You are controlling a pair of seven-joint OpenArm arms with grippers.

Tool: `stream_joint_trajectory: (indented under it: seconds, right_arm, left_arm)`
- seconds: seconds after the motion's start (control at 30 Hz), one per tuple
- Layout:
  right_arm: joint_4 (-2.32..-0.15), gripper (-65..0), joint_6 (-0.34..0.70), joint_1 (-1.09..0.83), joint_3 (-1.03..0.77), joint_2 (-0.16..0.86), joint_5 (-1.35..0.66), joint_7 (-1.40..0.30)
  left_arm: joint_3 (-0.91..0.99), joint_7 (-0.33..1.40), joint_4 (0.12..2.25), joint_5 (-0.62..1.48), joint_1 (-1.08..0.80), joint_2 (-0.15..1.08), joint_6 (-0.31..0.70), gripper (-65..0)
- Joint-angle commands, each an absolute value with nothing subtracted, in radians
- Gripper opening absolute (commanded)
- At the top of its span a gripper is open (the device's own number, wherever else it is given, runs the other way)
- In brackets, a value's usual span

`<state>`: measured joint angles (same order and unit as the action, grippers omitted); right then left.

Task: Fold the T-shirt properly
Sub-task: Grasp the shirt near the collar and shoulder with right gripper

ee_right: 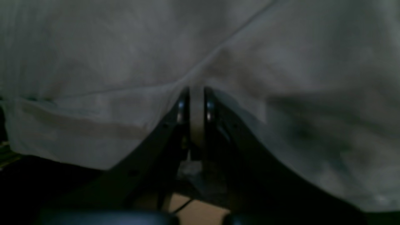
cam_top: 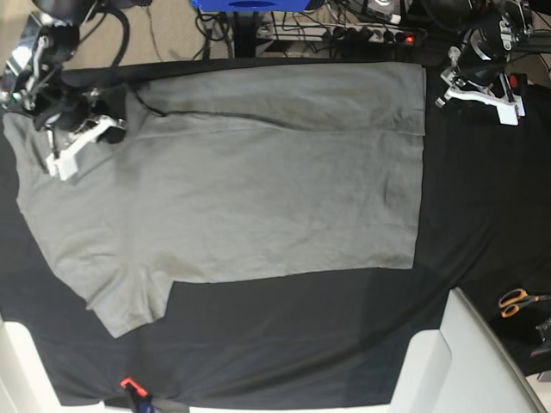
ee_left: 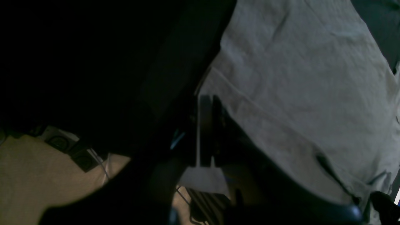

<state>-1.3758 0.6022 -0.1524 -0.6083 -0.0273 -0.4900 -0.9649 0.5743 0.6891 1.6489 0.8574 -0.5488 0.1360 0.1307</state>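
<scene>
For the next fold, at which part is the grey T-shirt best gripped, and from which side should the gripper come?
Probably the long free edge of the plain grey cotton T-shirt nearest the base camera: grip near the short sleeve and near the hem corner. That edge lies flat and single-layered on the black table cloth, while the far edge is already doubled over. Come from the near side, pinching low.

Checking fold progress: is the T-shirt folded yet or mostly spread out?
Mostly spread: the T-shirt lies flat on the black cloth, only its far edge turned over in a strip.

A lab: cloth-covered table (cam_top: 482, 224), power strip (cam_top: 370, 34), floor cables (cam_top: 172, 34).
</scene>
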Motion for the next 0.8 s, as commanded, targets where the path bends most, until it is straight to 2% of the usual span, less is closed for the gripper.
stream_joint_trajectory:
  seconds: [0.0, 0.17, 0.47, 0.53, 0.6, 0.67, 0.77]
  right_arm:
    - [-1.38, -64.5, 0.607, -0.147, -0.61, -0.012, -0.504, -0.951]
    - [-1.328, -64.5, 0.607, -0.113, -0.61, -0.013, -0.504, -0.944]
    - [-1.201, -64.5, 0.615, -0.001, -0.608, 0.016, -0.503, -0.8]
    - [-1.251, -64.7, 0.615, 0.005, -0.608, 0.019, -0.503, -0.822]
    - [-1.374, -64.8, 0.607, -0.007, -0.618, 0.022, -0.504, -0.921]
    - [-1.5, -64.8, 0.605, -0.059, -0.622, 0.015, -0.506, -1.015]
    - [-1.621, -64.7, 0.558, -0.15, -0.622, -0.022, -0.506, -1.056]
  left_arm:
    - [0.581, 0.676, 1.662, 0.866, -0.555, 0.145, 0.136, -65.0]
    - [0.581, 0.676, 1.662, 0.866, -0.559, 0.157, 0.136, -65.0]
    - [0.581, 0.676, 1.662, 0.866, -0.559, 0.157, 0.136, -65.0]
    - [0.581, 0.676, 1.662, 0.866, -0.558, 0.157, 0.136, -65.0]
    - [0.581, 0.676, 1.662, 0.866, -0.558, 0.157, 0.136, -65.0]
    - [0.581, 0.676, 1.662, 0.866, -0.558, 0.157, 0.136, -65.0]
    - [0.581, 0.676, 1.662, 0.866, -0.558, 0.159, 0.136, -65.0]
